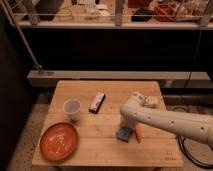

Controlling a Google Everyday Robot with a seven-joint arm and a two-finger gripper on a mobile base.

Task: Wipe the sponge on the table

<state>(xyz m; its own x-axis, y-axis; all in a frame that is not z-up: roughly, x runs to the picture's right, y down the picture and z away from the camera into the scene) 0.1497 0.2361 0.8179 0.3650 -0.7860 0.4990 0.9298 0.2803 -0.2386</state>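
Note:
The blue-grey sponge lies on the light-wood table, right of centre and toward the front. My gripper comes down onto it from the white arm that reaches in from the right, and is part open on the sponge, covering its top. The sponge's underside rests on the planks.
An orange carrot-like stick lies right beside the sponge on its right. A black-and-white bar sits mid-table, a white cup at the left, an orange plate at the front left, and a pale object at the back right.

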